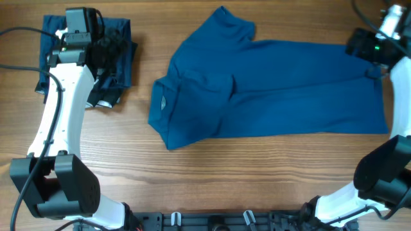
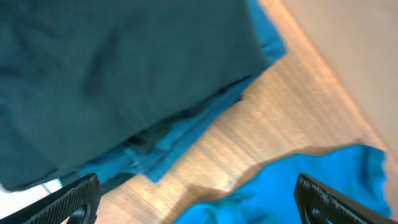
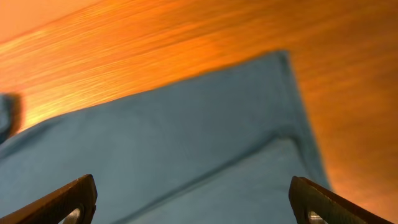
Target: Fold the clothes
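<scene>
Beneath right end effector [image 3: 199, 202], polo shirt [image 3: 174, 143]

Mid-blue short-sleeved polo shirt [image 1: 289, 90] lies flat on the wooden table [image 1: 257, 173], laid lengthwise left to right: collar [image 1: 158, 96] with small neck label [image 1: 162, 103] at the left end, hem at the right edge. One sleeve [image 1: 228, 29] sticks out toward the far side; around the chest the fabric is doubled over with soft creases, and the near edge runs fairly straight. In the right wrist view a hem corner [image 3: 273, 93] lies smooth on the wood, a seam line crossing it.
</scene>
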Robot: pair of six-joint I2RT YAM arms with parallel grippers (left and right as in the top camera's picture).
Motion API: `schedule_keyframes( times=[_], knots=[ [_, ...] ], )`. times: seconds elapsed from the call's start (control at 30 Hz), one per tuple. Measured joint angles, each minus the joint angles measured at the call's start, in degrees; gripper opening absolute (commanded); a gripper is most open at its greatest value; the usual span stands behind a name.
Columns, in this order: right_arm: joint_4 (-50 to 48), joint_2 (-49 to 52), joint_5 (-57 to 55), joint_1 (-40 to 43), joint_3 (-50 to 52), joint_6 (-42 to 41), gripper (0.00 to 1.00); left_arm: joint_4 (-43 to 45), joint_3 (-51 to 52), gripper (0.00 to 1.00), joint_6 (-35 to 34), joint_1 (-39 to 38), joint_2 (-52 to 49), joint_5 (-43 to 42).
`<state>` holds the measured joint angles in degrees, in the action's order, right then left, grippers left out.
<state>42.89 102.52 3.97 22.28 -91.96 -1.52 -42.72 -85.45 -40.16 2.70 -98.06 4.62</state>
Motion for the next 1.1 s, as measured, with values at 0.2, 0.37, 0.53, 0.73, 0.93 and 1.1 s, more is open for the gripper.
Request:
schedule_keyframes(
  times=[0.2, 0.37, 0.53, 0.73, 0.93, 1.1],
  knots=[
    [0.02, 0.00, 0.02, 4.31, 0.00, -0.20, 1.00, 7.34, -0.07, 0.66, 3.13, -3.61, -0.07, -10.78],
    [0.09, 0.00, 0.02, 4.28, 0.00, -0.20, 1.00, 5.33, -8.96, 0.64, 7.37, -14.91, -2.05, -11.80],
    [0.17, 0.00, 0.02, 4.28, 0.00, -0.20, 1.00, -0.94, -30.23, 0.56, 11.72, -21.46, -6.69, -11.08],
    [0.31, 0.00, 0.02, 4.28, 0.00, -0.20, 1.00, 0.92, -46.64, 0.23, 17.46, -23.78, -18.49, -7.96],
    [0.35, 0.00, 0.02, 4.28, 0.00, -0.20, 1.00, 5.66, -46.40, 0.15, 19.52, -23.76, -35.23, -7.41],
    [0.37, 0.00, 0.02, 4.28, 0.00, -0.20, 1.00, 8.48, -45.97, 0.15, 21.29, -23.76, -45.05, -7.48]
  ],
)
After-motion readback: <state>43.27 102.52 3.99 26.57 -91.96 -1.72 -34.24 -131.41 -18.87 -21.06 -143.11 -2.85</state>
